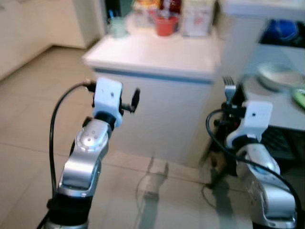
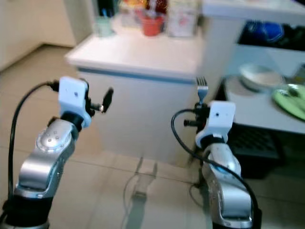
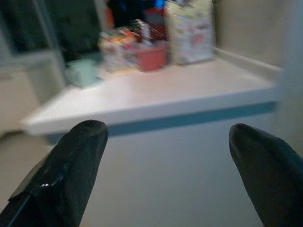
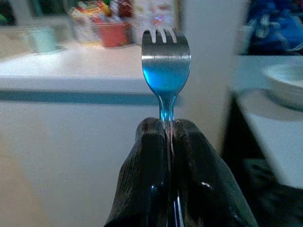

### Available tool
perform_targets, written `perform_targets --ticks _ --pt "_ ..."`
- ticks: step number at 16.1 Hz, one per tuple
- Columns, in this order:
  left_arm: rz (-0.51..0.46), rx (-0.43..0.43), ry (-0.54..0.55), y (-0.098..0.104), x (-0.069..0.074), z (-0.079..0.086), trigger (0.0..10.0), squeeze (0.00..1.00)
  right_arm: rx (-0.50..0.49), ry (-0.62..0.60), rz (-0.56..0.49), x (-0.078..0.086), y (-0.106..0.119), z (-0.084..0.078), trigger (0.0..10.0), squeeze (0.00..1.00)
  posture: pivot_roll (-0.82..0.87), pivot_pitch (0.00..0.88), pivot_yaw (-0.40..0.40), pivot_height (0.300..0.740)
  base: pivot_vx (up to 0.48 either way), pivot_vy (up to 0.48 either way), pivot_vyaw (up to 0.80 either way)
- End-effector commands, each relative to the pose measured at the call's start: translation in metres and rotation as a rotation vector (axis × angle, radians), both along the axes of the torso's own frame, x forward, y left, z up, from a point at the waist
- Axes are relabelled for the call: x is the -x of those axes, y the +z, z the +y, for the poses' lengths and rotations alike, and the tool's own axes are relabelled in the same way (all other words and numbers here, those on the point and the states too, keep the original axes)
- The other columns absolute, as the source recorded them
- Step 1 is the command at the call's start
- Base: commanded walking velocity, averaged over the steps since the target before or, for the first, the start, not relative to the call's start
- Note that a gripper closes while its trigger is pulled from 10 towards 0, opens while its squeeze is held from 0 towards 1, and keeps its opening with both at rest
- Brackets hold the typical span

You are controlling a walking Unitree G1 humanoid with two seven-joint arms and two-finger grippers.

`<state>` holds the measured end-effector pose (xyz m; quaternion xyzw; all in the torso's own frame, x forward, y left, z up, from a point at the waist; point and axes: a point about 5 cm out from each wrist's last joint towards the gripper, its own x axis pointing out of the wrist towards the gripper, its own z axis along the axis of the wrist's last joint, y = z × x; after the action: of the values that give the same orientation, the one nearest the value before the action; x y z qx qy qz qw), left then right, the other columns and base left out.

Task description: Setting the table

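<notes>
A silver fork lies about level, tines forward, pinched between the black fingers of my right gripper, which is shut on its handle. That gripper is held up in front of the gap between the white counter and the table on the right. On the table sit a white bowl and a green plate. My left gripper is raised before the counter's front face, open with nothing between its fingers.
On the counter's far side stand a red cup, a pale green mug, a white carton and packets. A dark crate sits under the table. Tiled floor stretches to the left.
</notes>
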<state>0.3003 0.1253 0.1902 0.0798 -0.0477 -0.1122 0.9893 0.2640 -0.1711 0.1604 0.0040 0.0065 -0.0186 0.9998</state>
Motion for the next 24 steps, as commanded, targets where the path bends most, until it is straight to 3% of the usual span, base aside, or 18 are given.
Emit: perform_targets --ticks 1,12,24 --pt "-0.009 -0.016 -0.012 0.001 -0.001 -0.005 10.0 0.0 0.026 -0.033 -0.019 -0.001 0.005 -0.006 10.0 0.0 -0.06 0.0 0.003 0.74 0.0 -0.405 0.0" --pt "-0.029 -0.053 -0.034 0.002 -0.003 -0.014 10.0 0.0 0.034 -0.113 0.002 -0.006 0.0 -0.024 10.0 0.0 -0.06 0.0 -0.003 0.74 0.0 -0.405 0.0" --pt "-0.032 -0.038 0.002 0.0 -0.008 -0.01 10.0 0.0 0.051 -0.112 -0.003 -0.012 0.001 -0.027 10.0 0.0 -0.06 0.0 -0.015 0.74 0.0 -0.405 0.0"
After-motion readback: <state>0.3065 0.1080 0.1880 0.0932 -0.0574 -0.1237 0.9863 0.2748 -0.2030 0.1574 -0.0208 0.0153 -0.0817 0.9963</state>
